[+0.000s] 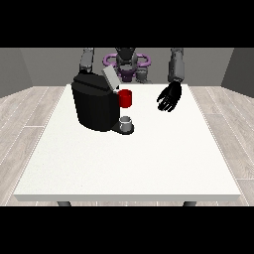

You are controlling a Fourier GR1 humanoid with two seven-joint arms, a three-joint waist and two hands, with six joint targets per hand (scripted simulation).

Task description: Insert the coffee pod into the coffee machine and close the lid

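Note:
The black coffee machine (94,106) stands on the left half of the white table (149,158). Its grey lid (110,77) is tilted up and open. A red thing at the machine (125,98) shows at its right side, under the lid. On the machine's low base sits a small grey thing (126,122); I cannot tell it for the pod. The hand at the view's right (169,96) hangs over the table's far right part, fingers relaxed and pointing down, holding nothing. At the view's left only the arm (88,60) shows; its hand is hidden behind the machine.
The robot's torso (126,62) is behind the table's far edge. Wooden floor surrounds the table. White tabletop stretches in front of and to the right of the machine.

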